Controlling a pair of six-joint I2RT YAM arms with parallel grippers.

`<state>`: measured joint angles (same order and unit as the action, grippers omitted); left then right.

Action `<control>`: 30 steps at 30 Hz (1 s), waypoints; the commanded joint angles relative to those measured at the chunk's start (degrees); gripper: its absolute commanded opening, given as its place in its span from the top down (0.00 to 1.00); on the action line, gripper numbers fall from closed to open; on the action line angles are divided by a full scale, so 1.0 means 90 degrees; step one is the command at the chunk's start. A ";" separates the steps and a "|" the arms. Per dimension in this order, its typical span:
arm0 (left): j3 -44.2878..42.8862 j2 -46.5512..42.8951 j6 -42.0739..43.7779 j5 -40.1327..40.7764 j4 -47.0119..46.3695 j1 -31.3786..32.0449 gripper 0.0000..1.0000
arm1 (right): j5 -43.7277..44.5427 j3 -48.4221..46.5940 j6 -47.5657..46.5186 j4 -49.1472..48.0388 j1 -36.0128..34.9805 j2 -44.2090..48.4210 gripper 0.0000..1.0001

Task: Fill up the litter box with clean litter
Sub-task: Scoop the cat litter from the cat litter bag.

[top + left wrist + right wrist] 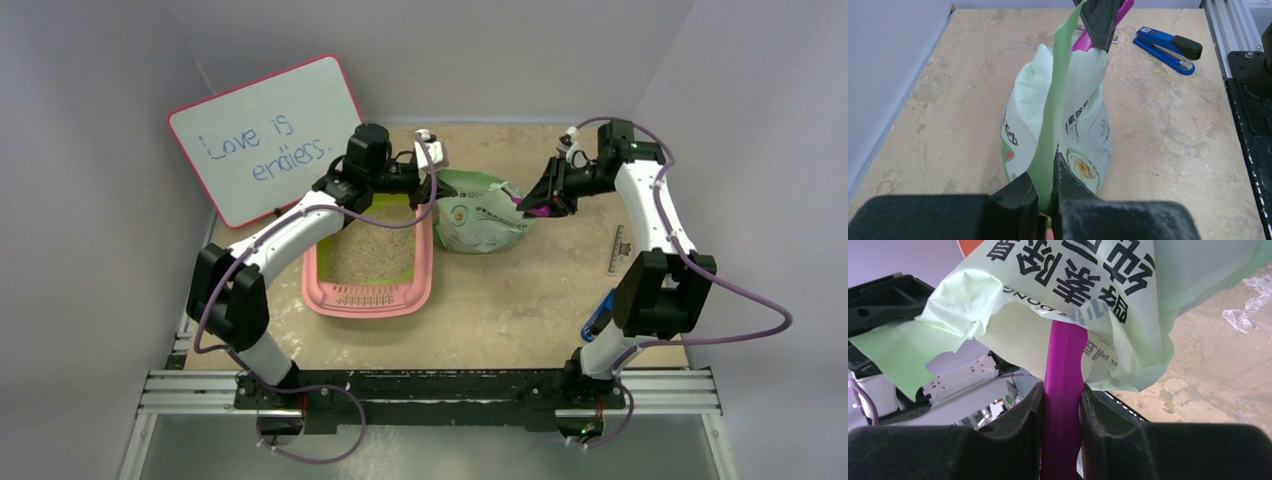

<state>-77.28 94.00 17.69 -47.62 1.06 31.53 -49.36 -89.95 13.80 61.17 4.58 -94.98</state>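
Observation:
The pink litter box (368, 300) lies left of centre with beige granules (372, 250) inside. The clean litter does not show. A pale green printed bag (480, 222) stands to the box's right. My left gripper (430, 190) is shut on the bag's thin top flap (1055, 100), close in front of the wrist camera (1048, 200). My right gripper (532, 203) is shut on a purple handle (1063, 365) that runs up under the bag's torn mouth (1073, 285); its far end is hidden by the bag. The same handle (1080, 44) shows in the left wrist view.
A whiteboard (265, 135) with handwriting leans at the back left. A blue stapler (1168, 49) lies by the right arm's base (598, 315). A small ruler (617, 250) lies on the right of the table. Grey walls close in on three sides.

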 commanded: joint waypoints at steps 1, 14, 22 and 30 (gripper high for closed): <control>-0.0025 -0.0160 -0.0713 -0.0129 -0.1355 -0.0006 1.00 | -0.1615 0.0528 -0.0265 -0.1582 0.0068 0.0431 1.00; 0.0195 0.0055 -0.2282 0.0113 -0.3090 -0.0231 1.00 | -0.2697 0.2036 0.0678 -0.3195 0.0883 0.1708 1.00; 0.0265 -0.0024 -0.2309 0.0177 -0.3145 -0.0251 1.00 | -0.2555 0.2407 0.0312 -0.2925 0.1121 0.2126 1.00; 0.0300 -0.0133 -0.2298 0.0140 -0.3146 -0.0270 1.00 | -0.2474 0.3093 0.0674 -0.3379 0.1399 0.2709 1.00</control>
<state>-73.17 95.92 -2.44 -45.93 -16.58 29.89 -67.07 -61.71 20.71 32.77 15.53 -72.75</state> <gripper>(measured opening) 0.026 0.299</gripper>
